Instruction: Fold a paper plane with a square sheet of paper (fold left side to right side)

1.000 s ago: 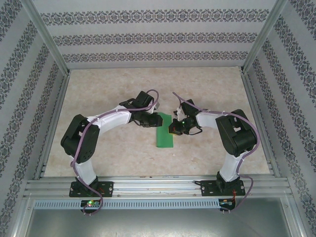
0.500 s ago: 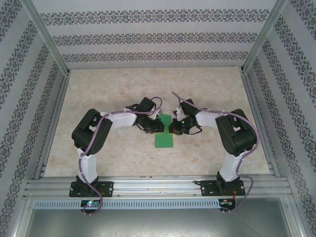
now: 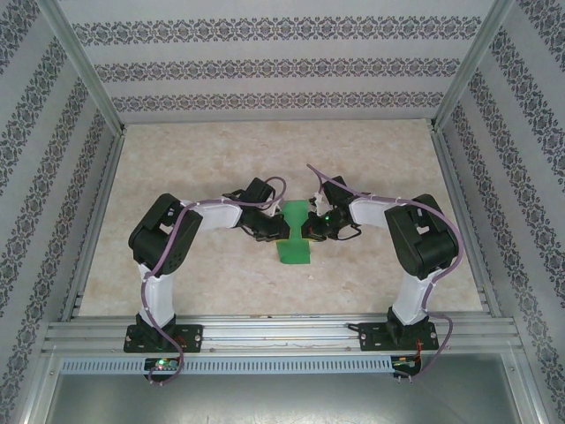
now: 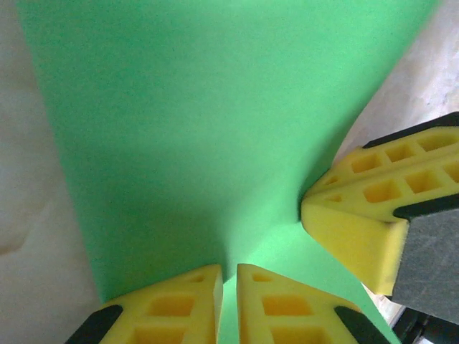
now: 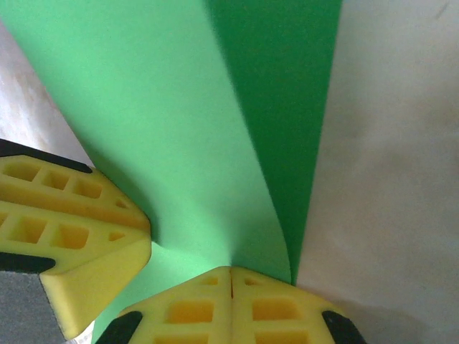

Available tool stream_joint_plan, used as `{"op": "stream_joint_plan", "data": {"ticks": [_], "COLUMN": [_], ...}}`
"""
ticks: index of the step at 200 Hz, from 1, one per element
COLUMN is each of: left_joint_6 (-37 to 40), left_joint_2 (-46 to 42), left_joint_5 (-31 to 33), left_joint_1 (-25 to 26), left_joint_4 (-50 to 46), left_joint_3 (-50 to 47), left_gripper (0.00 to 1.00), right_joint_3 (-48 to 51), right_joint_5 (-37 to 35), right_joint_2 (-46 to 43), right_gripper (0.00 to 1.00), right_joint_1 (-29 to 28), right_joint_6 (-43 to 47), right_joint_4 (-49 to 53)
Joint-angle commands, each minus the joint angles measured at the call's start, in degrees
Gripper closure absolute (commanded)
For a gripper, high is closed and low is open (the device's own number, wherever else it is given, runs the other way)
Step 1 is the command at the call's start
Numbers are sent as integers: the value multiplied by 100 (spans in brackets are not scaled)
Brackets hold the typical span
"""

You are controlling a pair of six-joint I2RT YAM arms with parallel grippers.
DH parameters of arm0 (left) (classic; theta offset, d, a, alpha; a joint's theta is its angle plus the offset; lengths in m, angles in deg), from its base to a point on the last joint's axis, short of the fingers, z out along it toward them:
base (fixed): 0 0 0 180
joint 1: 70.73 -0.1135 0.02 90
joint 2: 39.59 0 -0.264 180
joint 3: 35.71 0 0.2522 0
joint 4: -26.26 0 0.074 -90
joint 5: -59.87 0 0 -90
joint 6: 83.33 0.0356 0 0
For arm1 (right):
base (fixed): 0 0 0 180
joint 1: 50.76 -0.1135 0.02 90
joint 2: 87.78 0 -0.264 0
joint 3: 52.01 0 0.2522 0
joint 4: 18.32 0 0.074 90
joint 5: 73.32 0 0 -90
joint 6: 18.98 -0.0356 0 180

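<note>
Green sheet of paper [image 3: 294,253] lies at the centre of my top view on the table [image 3: 177,159], waisted where both grippers meet it. My left gripper [image 4: 228,279] has its jaws nearly together, over the sheet's edge but not pinching it. My right gripper [image 5: 231,276] has its jaws pressed tight on the opposite, curled edge.

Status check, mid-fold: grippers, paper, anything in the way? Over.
Right gripper shut on edge of green paper. Left gripper nearly closed over it, grip unconfirmed. Paper bowed between them. Nothing in the way.
</note>
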Motion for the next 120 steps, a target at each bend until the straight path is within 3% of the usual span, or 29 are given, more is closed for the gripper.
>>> {"op": "stream_joint_plan", "data": {"ticks": [1,120], "left_joint_6": [-78,158], "left_joint_2": [74,-348], "left_joint_5": [309,377], "left_joint_1": [-136,-620], "left_joint_4": [75,-64], "left_joint_3": [-290,-865], "left_gripper": [84,84], "right_joint_3": [204,267], "right_joint_5": [-916,-987], "right_joint_2": [420,443], "right_gripper": [100,100], "right_joint_1": [-44,18], "right_joint_6": [162,224], "right_joint_4": [624,678]}}
